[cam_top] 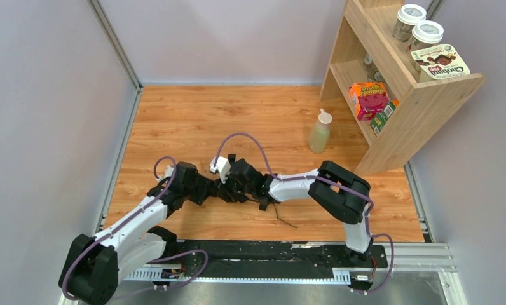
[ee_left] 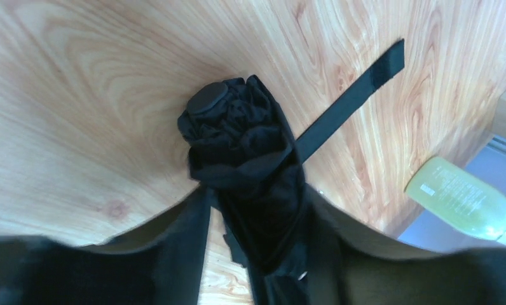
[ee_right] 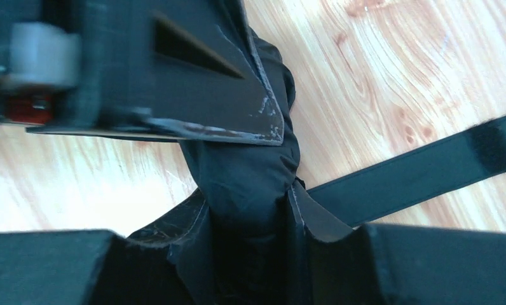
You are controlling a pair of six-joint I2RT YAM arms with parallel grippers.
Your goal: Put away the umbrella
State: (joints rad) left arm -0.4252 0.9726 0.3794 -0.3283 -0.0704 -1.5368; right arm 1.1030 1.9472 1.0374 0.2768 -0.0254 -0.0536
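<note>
Umbrella (ee_left: 250, 159) matte black cloth w/ woven strap (ee_left: 352, 101), table (cam_top: 193, 114) smooth wood-grain, bottle (cam_top: 320, 132) translucent plastic

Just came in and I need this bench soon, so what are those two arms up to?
Both arms meet mid-table over a collapsed black umbrella. The left gripper and the right gripper are each closed on its bunched fabric canopy. Its closure strap lies loose on the wooden table, not yet wrapped around. A bottle of yellow-green liquid and a wooden shelf of groceries stand to the right, untouched.
</note>
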